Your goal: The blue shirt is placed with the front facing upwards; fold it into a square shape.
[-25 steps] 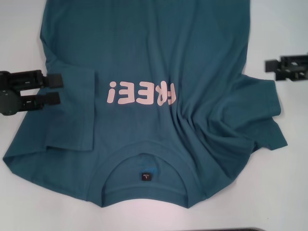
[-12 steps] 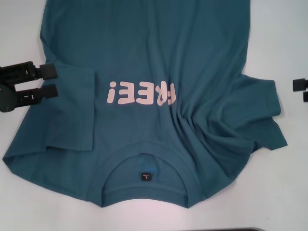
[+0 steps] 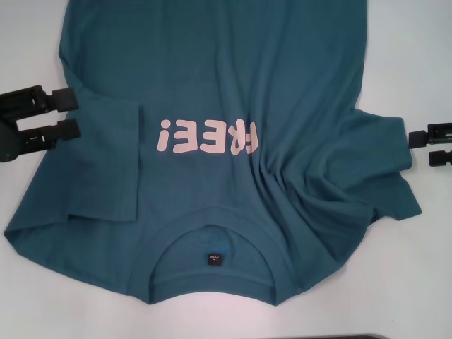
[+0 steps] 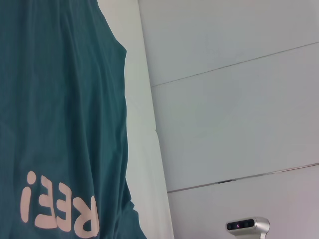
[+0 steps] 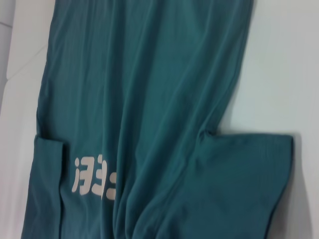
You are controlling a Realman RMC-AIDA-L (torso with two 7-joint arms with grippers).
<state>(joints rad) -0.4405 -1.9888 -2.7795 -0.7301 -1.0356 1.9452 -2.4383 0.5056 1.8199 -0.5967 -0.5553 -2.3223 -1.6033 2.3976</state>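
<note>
The blue shirt (image 3: 233, 148) lies flat on the white table (image 3: 424, 282), front side up. Its round collar (image 3: 212, 265) is at the near edge, close to the robot, and the pink "FREE!" print (image 3: 208, 136) reads upside down from the head view. On the robot's left, one sleeve (image 3: 106, 162) is folded in over the body of the shirt. On the right, the other sleeve (image 3: 385, 166) sticks out sideways and the cloth near it is bunched in wrinkles.

The left gripper (image 3: 67, 114) sits at the left edge of the shirt with its two black fingers spread apart and nothing between them. The right gripper (image 3: 424, 146) is just beside the tip of the right sleeve, fingers apart too, holding nothing.

The left wrist view shows only part of this. It sees the shirt's far edge, a pale wall, and a small silver camera (image 4: 247, 225). The right wrist view shows both sleeves, the folded one and the flat one.
</note>
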